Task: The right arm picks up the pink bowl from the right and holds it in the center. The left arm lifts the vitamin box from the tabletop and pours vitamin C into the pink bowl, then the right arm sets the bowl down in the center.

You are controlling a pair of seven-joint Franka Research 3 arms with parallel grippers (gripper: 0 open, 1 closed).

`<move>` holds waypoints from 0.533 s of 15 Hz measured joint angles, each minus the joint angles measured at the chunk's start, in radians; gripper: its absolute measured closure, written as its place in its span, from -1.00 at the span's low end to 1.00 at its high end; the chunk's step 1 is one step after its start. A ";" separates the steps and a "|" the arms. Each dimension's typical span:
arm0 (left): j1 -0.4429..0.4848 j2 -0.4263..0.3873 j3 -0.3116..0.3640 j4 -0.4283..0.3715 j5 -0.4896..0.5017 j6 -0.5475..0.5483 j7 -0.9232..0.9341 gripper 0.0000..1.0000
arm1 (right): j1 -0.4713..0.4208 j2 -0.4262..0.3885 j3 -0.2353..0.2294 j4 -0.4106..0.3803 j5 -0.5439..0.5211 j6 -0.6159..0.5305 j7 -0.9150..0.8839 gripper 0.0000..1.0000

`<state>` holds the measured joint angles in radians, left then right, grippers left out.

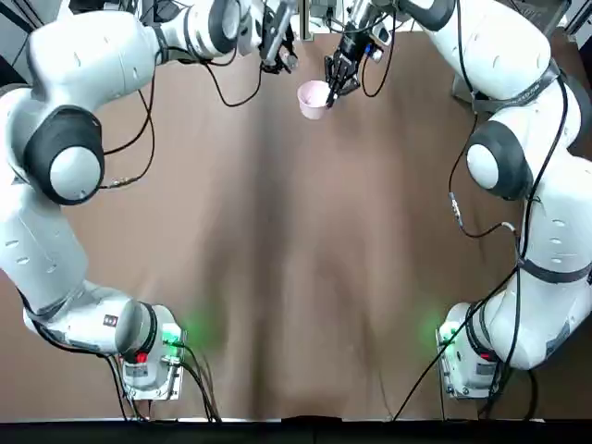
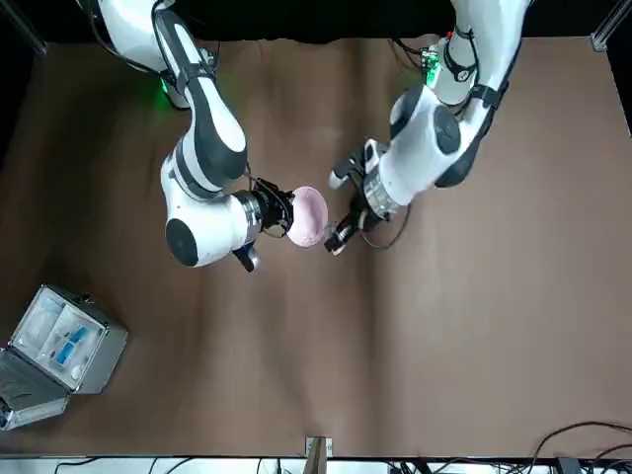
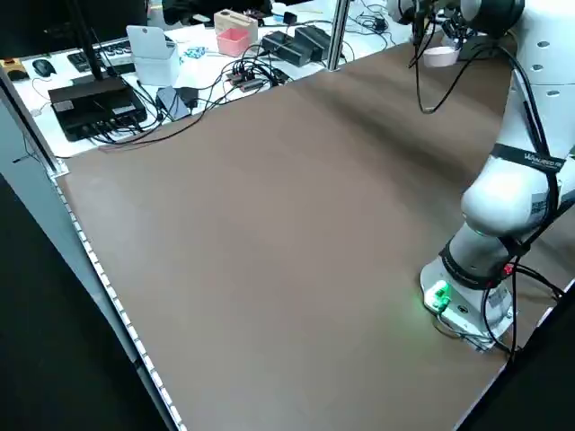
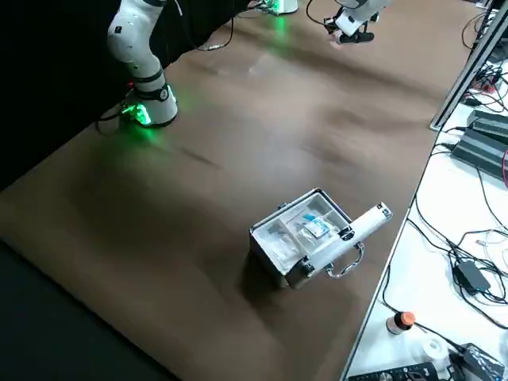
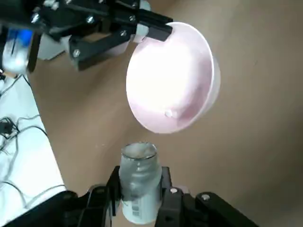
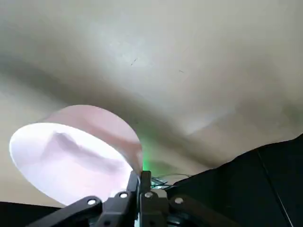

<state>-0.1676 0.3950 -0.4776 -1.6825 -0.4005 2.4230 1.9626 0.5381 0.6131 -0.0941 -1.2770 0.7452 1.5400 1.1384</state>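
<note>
Right pincer [image 2: 281, 213] grips the pink bowl [image 2: 308, 216] by its rim, holding it tilted above the brown surface [image 2: 444, 326] near the centre. Left pincer [image 2: 341, 232] clamps the vitamin box [image 5: 138, 182], its open mouth pointing at the bowl just beside it
</note>
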 joint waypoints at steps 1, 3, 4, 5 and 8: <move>0.030 0.002 -0.008 0.001 -0.044 -0.029 0.000 0.29 | 0.000 0.000 0.000 0.000 0.000 0.000 0.000 0.94; 0.085 0.009 -0.015 0.008 -0.143 -0.099 0.001 0.29 | -0.001 0.000 0.000 0.000 0.000 0.000 0.000 0.94; 0.112 0.014 -0.016 0.014 -0.191 -0.136 0.002 0.29 | -0.002 0.000 -0.001 0.000 0.000 0.000 0.000 0.94; 0.140 0.023 -0.016 0.021 -0.239 -0.172 0.002 0.29 | -0.004 0.000 -0.001 0.000 0.000 0.000 0.000 0.94; 0.227 0.054 -0.018 0.031 -0.370 -0.261 0.053 0.29 | -0.016 0.000 -0.002 0.000 0.000 -0.001 -0.007 0.94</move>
<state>0.0590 0.4492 -0.4951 -1.6510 -0.7707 2.1619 2.0151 0.5221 0.6131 -0.0964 -1.2768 0.7452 1.5391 1.1312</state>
